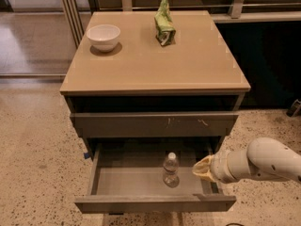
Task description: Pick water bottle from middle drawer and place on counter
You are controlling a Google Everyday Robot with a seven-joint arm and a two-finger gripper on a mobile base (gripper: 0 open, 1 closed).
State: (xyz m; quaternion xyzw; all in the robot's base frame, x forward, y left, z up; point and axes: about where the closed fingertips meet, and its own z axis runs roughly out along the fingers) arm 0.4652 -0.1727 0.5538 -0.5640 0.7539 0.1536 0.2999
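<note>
Gripper (203, 168) first: the pale yellowish tip sits low over the right end of the pulled-out wide shallow grey-brown middle drawer (131, 182), close to its right wall, and honestly I can't tell if it's spread or pinched together from this angle. It isn't touching anything I can make out. The white rounded arm (273, 157) comes in from the 3 o'clock edge, lying almost horizontal, with a ribbed cuff right behind the tip and the whole thing pointing toward 9 o'clock. The small clear plastic water bottle (170, 169) with a white cap stands upright on the drawer's flat grey floor, near the middle, just at 9 o'clock of the gripper with a small gap between them. Above that is a closed grey drawer front with pale scratches (155, 125). The smooth tan-beige counter (155, 65) on top has a white round bowl (103, 36) at its 10 o'clock corner and a crumpled green bag (164, 22) near 12 o'clock. Speckled stone floor (33, 173) all around.
</note>
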